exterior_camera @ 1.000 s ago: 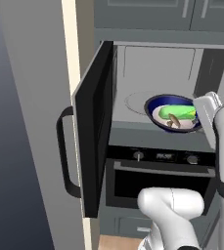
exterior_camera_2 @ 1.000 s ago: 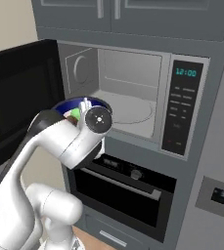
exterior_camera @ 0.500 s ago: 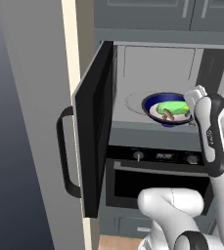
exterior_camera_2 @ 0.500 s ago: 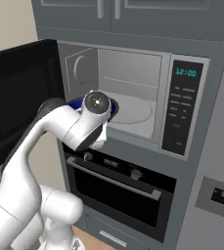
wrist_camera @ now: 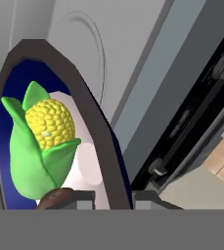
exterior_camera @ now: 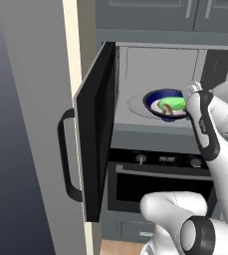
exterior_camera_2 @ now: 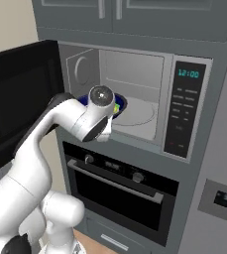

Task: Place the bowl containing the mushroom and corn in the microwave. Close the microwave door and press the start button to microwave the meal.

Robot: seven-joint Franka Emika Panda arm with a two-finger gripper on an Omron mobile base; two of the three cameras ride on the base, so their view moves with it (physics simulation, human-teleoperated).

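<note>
Bowl (exterior_camera: 166, 104) with corn (wrist_camera: 42, 141) and mushroom (wrist_camera: 57, 197) sits inside the microwave (exterior_camera_2: 135, 104) cavity near its front edge, over the turntable. Gripper (wrist_camera: 113, 197) pinches the bowl's rim. Microwave door (exterior_camera: 96, 129) stands wide open, left side.
</note>
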